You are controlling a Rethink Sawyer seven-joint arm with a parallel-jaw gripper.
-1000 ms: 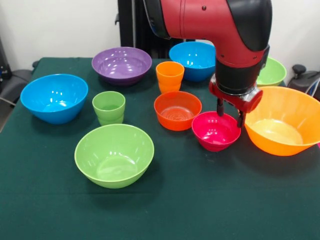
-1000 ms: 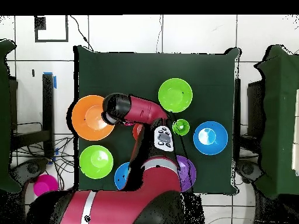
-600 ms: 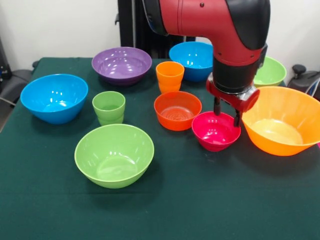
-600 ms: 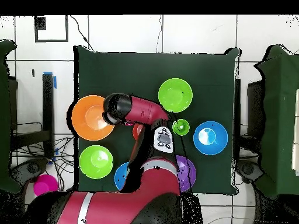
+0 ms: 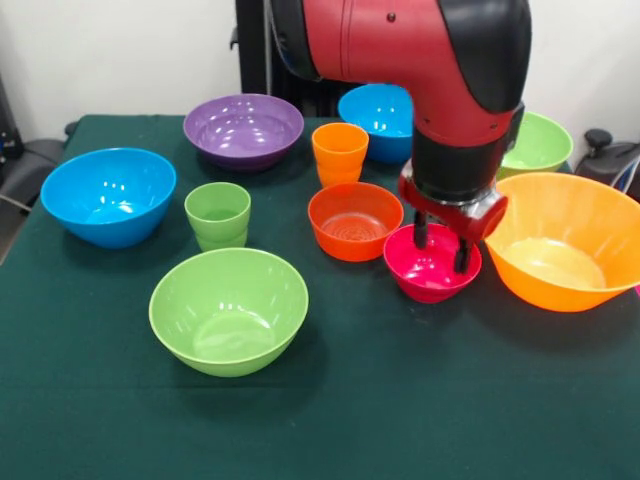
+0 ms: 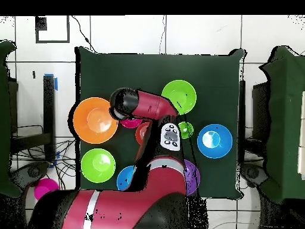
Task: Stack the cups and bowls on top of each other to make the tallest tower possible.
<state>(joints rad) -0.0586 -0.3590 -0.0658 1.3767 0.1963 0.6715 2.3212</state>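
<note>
Red arm housing hides much of the overhead view and part of the far blue bowl (image 5: 375, 118) and far green bowl (image 5: 538, 143) in the front view. The gripper (image 5: 440, 250) hangs with fingers spread, tips hovering above the magenta bowl (image 5: 425, 270), near the table's (image 5: 400, 420) middle. Eight bowls: magenta, small orange-red (image 5: 353, 220), blue (image 5: 108, 195) plus the far one, green (image 5: 228, 310) plus the far one, purple (image 5: 243, 130), large orange (image 5: 565, 245). Two cups: orange (image 5: 339, 152), green (image 5: 217, 215). Nothing is stacked.
</note>
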